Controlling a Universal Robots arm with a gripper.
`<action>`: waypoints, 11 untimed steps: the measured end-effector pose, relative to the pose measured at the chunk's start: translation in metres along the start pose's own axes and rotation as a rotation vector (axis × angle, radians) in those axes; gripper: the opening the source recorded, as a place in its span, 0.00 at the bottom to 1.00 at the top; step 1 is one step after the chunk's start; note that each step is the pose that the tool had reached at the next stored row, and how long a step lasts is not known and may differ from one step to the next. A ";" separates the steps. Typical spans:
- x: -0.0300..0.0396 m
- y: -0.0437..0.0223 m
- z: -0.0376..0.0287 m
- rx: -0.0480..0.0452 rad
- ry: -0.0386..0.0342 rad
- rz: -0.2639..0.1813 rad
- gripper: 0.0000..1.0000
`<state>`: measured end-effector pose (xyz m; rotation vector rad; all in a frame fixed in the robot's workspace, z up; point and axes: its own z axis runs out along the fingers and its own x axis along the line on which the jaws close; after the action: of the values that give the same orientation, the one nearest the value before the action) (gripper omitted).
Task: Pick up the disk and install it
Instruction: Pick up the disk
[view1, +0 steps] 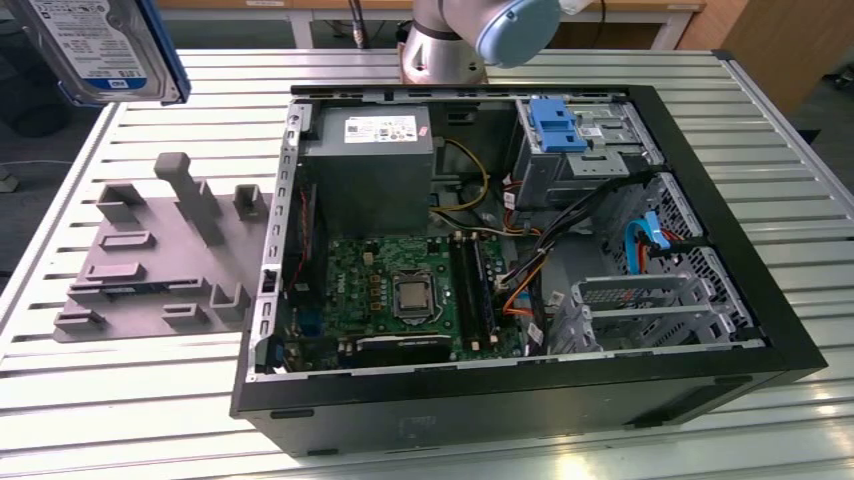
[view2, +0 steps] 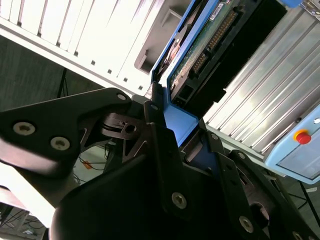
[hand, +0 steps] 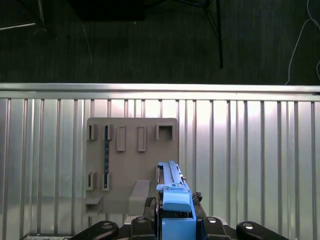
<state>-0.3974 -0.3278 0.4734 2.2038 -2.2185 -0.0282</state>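
Above the table, the end effector clamps the disk, partly cut off.

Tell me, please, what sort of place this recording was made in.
Probably a robotics lab or test workshop: an opened desktop computer case stands on a slatted metal table beside a grey fixture plate, and the robot's hand grips the disk.
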 end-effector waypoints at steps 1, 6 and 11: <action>0.0000 -0.0005 0.0000 0.0000 0.0000 0.000 0.36; 0.0000 -0.0024 0.0000 0.0001 0.0000 0.000 0.36; 0.0000 -0.0041 -0.0001 0.0000 0.0000 0.000 0.36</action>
<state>-0.3934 -0.3278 0.4734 2.2038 -2.2184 -0.0283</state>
